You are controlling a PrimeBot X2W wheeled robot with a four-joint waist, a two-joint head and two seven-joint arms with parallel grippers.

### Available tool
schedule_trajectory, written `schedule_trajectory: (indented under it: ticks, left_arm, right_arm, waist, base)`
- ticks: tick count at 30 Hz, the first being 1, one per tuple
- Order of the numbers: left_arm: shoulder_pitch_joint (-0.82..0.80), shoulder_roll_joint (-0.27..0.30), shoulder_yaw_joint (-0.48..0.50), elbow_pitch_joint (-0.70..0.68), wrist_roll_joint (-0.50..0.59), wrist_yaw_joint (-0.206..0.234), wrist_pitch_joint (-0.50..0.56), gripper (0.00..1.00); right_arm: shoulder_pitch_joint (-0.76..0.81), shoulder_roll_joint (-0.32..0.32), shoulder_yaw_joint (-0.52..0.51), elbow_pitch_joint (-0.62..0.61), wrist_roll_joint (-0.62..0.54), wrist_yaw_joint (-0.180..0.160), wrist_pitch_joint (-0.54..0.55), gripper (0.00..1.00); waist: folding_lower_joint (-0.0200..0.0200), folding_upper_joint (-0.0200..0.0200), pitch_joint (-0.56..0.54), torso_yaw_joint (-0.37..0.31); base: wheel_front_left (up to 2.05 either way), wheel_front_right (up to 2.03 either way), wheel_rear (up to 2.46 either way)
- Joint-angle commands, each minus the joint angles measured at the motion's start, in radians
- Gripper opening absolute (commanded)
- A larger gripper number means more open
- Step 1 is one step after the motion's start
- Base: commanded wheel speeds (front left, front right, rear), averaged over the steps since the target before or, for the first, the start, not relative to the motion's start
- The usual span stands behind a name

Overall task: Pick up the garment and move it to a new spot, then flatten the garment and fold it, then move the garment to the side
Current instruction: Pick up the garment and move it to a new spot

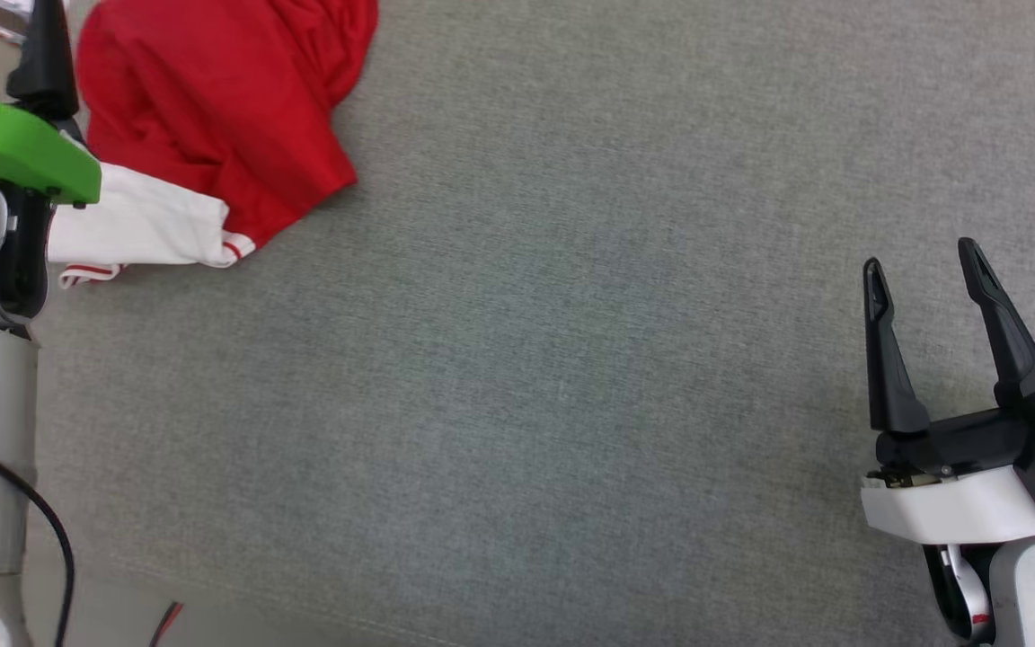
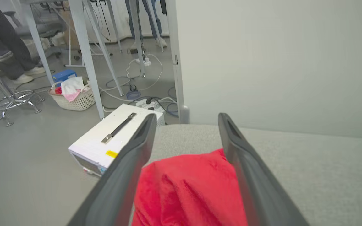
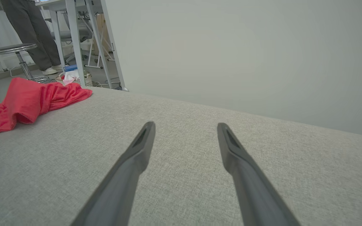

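The garment (image 1: 212, 108) lies in a crumpled heap at about eleven o'clock in the head view, on a grey cloth surface (image 1: 571, 359) with a fine, even weave. Its red body is soft and bunched into rounded folds. A white sleeve (image 1: 140, 225) spills out flat at its seven o'clock side and ends in red-and-white striped trim (image 1: 234, 244).

The left gripper (image 2: 185, 117) has its two long, dark, tapering fingers spread wide apart. In its wrist view the red folds lie between them. The fingers hang well above the cloth and do not touch it. A bright green, smooth-edged collar (image 1: 14, 148) sits behind that gripper, at nine o'clock in the head view.

The right gripper (image 1: 920, 256) is at about four o'clock in the head view, well apart from the garment. Its matte black fingers are parted, with bare grey weave beneath them.

Beyond the surface's edge, at nine o'clock in the left wrist view, a white boxy case (image 2: 115, 138) with a flat metal handle rests on the smooth floor.
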Motion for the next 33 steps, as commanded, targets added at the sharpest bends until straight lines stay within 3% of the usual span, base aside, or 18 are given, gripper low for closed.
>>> schedule_trajectory:
  ticks: [1,9,17,23,28,29,30,33]
  left_arm:
    - [-0.028,0.025,-0.045,0.03,-0.041,-0.003,0.06,1.0]
    - [-0.106,0.128,-0.235,0.132,-0.241,-0.003,0.44,1.0]
    - [-0.137,0.175,-0.368,0.17,-0.356,-0.003,0.741,1.0]
    - [-0.132,0.155,-0.445,0.236,-0.377,-0.003,0.833,1.0]
    - [-0.131,0.144,-0.51,0.264,-0.379,-0.003,0.835,1.0]
    - [-0.133,0.144,-0.525,0.268,-0.381,-0.003,0.836,0.46]
    - [-0.135,0.144,-0.535,0.272,-0.385,-0.003,0.837,0.0]
    - [-0.153,0.148,-0.55,0.277,-0.403,-0.003,0.809,0.0]
  right_arm:
    - [-0.02,-0.004,-0.001,-0.007,-0.007,-0.001,-0.006,1.0]
    - [-0.035,-0.001,-0.002,-0.013,-0.007,-0.001,-0.006,1.0]
    - [-0.046,-0.002,-0.001,-0.012,-0.007,-0.001,-0.006,1.0]
    - [-0.057,0.0,0.006,-0.009,-0.006,-0.001,-0.006,1.0]
    - [-0.065,0.003,0.002,-0.007,-0.002,-0.001,-0.006,1.0]
    - [-0.065,0.004,-0.002,-0.006,0.0,-0.001,-0.006,1.0]
    - [-0.065,0.005,-0.004,-0.006,0.002,-0.001,-0.006,1.0]
    - [-0.06,0.008,-0.009,-0.002,0.005,-0.001,-0.006,1.0]
  waist:
    - [-0.0002,0.0,0.036,-0.032]
    - [-0.0002,0.0,0.067,-0.046]
    - [-0.0002,0.0,0.086,-0.065]
    - [-0.0002,0.0,0.1,-0.081]
    - [-0.0002,0.0,0.105,-0.093]
    - [-0.0002,0.0,0.105,-0.094]
    - [-0.0002,0.0,0.103,-0.094]
    - [-0.0002,0.0,0.092,-0.092]
  base:
    - [0.0,0.0,0.0]
    - [0.0,0.0,0.0]
    - [0.0,0.0,0.0]
    - [0.0,0.0,0.0]
    - [0.0,0.0,0.0]
    - [0.0,0.0,0.0]
    - [0.0,0.0,0.0]
    - [0.0,0.0,0.0]
